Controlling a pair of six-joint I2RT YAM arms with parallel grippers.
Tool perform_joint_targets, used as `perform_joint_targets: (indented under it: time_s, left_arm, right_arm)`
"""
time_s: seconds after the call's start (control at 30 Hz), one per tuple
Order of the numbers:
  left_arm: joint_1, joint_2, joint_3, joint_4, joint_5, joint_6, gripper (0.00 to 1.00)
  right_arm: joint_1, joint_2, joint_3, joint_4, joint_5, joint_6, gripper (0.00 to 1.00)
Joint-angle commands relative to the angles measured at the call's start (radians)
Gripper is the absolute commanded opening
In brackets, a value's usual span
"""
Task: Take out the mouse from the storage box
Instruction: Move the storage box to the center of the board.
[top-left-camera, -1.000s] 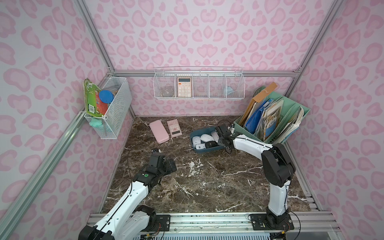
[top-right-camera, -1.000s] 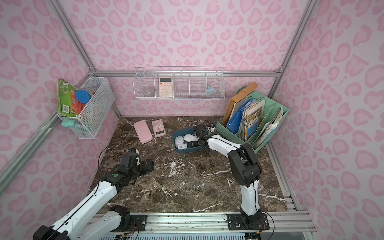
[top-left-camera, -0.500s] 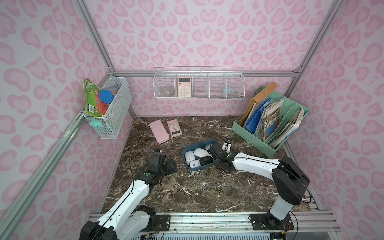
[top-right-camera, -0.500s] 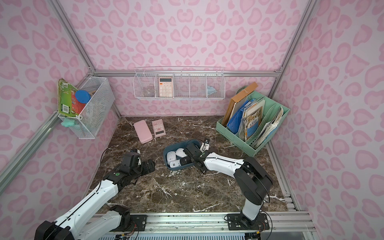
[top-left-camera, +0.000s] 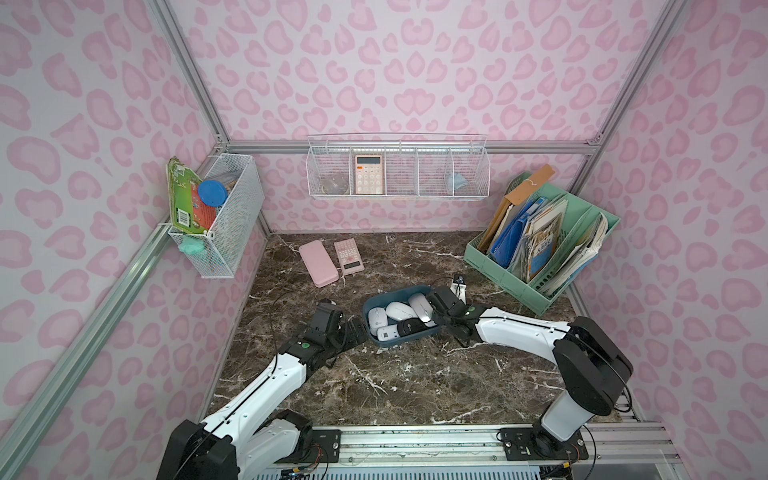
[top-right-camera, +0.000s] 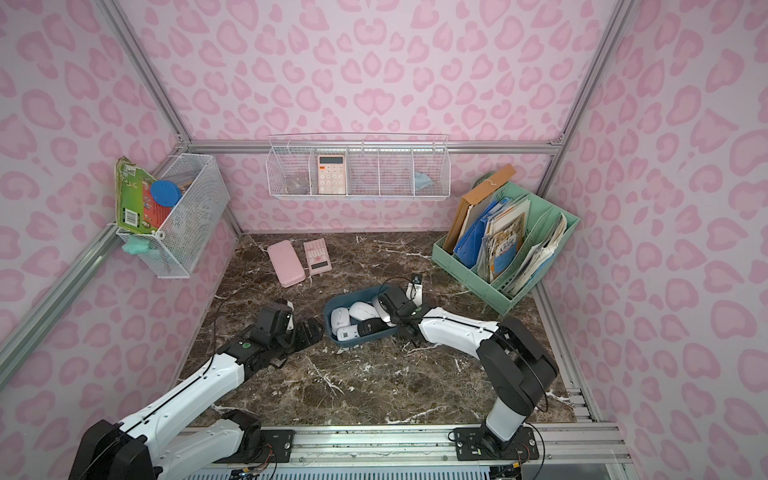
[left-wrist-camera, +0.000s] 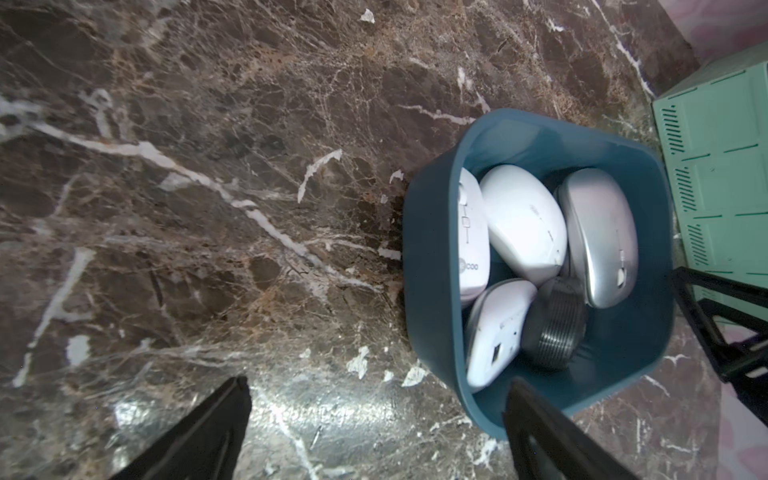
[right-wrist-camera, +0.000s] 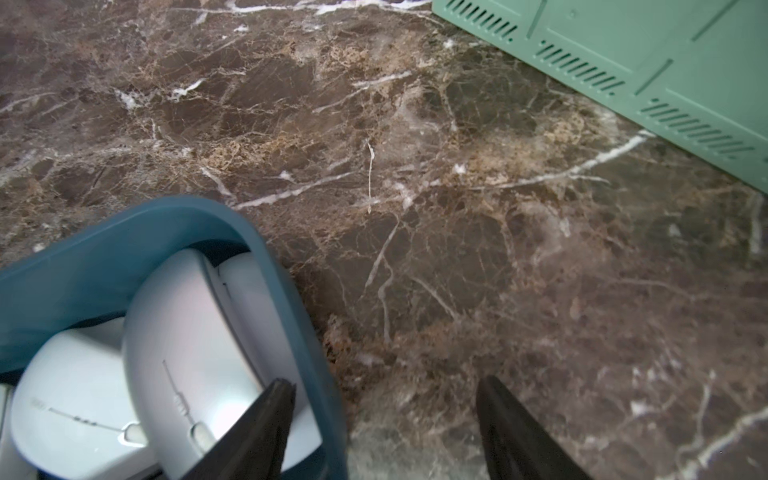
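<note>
The storage box (top-left-camera: 409, 337) (top-right-camera: 360, 340), a dark teal tub, sits mid-table and holds several mice. In the left wrist view they are a white mouse (left-wrist-camera: 523, 220), a silver mouse (left-wrist-camera: 598, 232), a black mouse (left-wrist-camera: 552, 324) and others, inside the tub's wall (left-wrist-camera: 432, 249). My left gripper (top-left-camera: 357, 328) (top-right-camera: 311, 330) (left-wrist-camera: 380, 386) is open at the box's left end, empty. My right gripper (top-left-camera: 435, 313) (top-right-camera: 390, 309) (right-wrist-camera: 386, 384) is open astride the box's right wall (right-wrist-camera: 104, 249), one finger over the silver mouse (right-wrist-camera: 187, 353), the other outside.
A mint-green file rack (top-left-camera: 536, 286) full of folders stands at the back right, close behind the right arm. A pink case (top-left-camera: 318, 264) and pink calculator (top-left-camera: 348, 255) lie at the back left. White wire baskets (top-left-camera: 397, 170) hang on the walls.
The right gripper dragged the box from the back toward mid-table, then opened and let go of its wall. The left gripper has moved right, up to the box's left end.
</note>
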Motion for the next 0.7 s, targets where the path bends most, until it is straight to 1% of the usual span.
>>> perform_joint_targets:
  time_s: [0.0, 0.03, 0.1, 0.27, 0.37, 0.47, 0.67]
  left_arm:
    - [-0.003, 0.018, -0.003, 0.073, 0.032, -0.083, 0.99]
    - [-0.003, 0.033, -0.002, 0.09, 0.041, -0.093, 0.99]
    - [-0.003, 0.074, 0.015, 0.118, 0.068, -0.114, 0.99]
    - [-0.003, 0.219, 0.1, 0.15, 0.139, -0.122, 0.99]
    - [-0.003, 0.278, 0.129, 0.18, 0.166, -0.137, 0.99]
    - [-0.01, 0.335, 0.164, 0.192, 0.19, -0.146, 0.99]
    - [-0.065, 0.448, 0.29, 0.143, 0.183, -0.114, 0.99]
  right_arm:
    - [-0.031, -0.017, -0.024, 0.154, -0.183, -0.181, 0.76]
    - [-0.037, -0.016, -0.026, 0.157, -0.178, -0.176, 0.78]
    - [-0.052, -0.001, -0.022, 0.158, -0.209, -0.17, 0.78]
    - [-0.073, -0.008, -0.064, 0.249, -0.345, -0.186, 0.79]
    - [-0.091, -0.004, -0.079, 0.257, -0.397, -0.189, 0.79]
    - [-0.103, -0.031, -0.136, 0.318, -0.465, -0.196, 0.79]
    - [-0.11, -0.086, -0.231, 0.385, -0.497, -0.18, 0.78]
